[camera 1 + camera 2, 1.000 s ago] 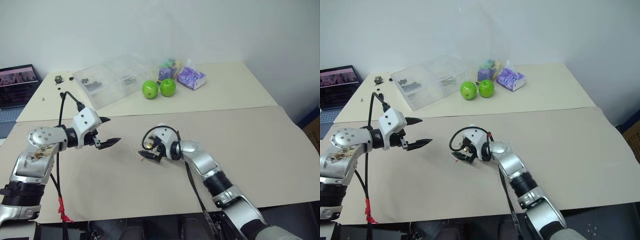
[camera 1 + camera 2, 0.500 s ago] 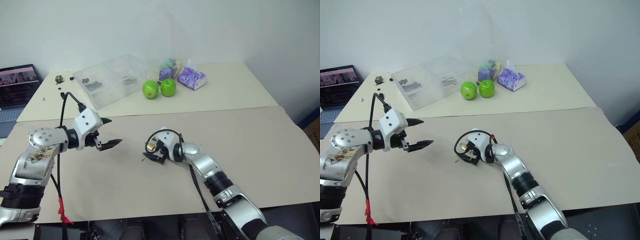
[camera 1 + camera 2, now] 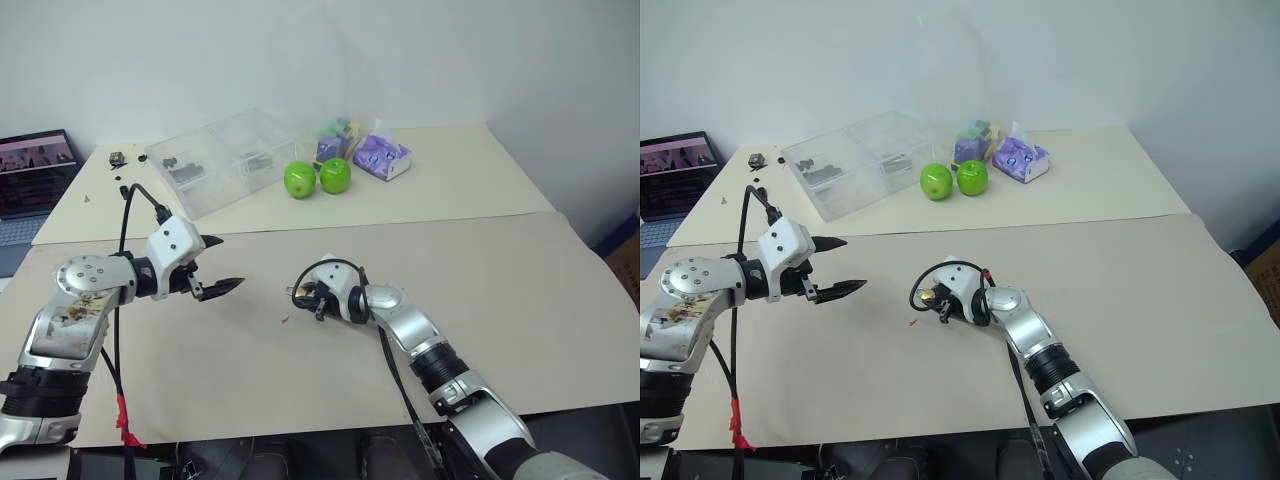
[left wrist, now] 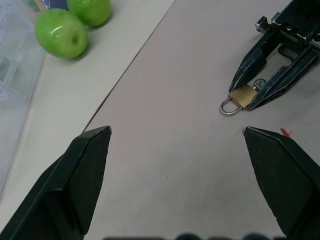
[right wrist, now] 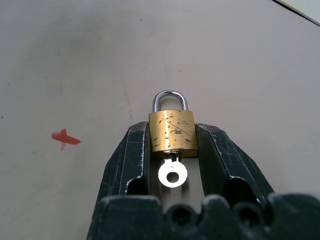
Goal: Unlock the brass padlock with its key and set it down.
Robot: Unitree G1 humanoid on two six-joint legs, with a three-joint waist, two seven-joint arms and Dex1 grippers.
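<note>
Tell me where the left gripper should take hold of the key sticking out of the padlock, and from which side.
Probably the key's round silver bow, the only part outside the brass padlock. It sits between the right gripper's fingers, which clamp the body's two sides, so pinch its flat faces from above. The left gripper hangs open, well apart.

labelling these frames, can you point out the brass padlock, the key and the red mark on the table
brass padlock (image 5: pixel 172 132), right wrist view, middle of its body
key (image 5: pixel 172 174), right wrist view, its round head
red mark (image 5: pixel 65 138), right wrist view, its centre
</note>
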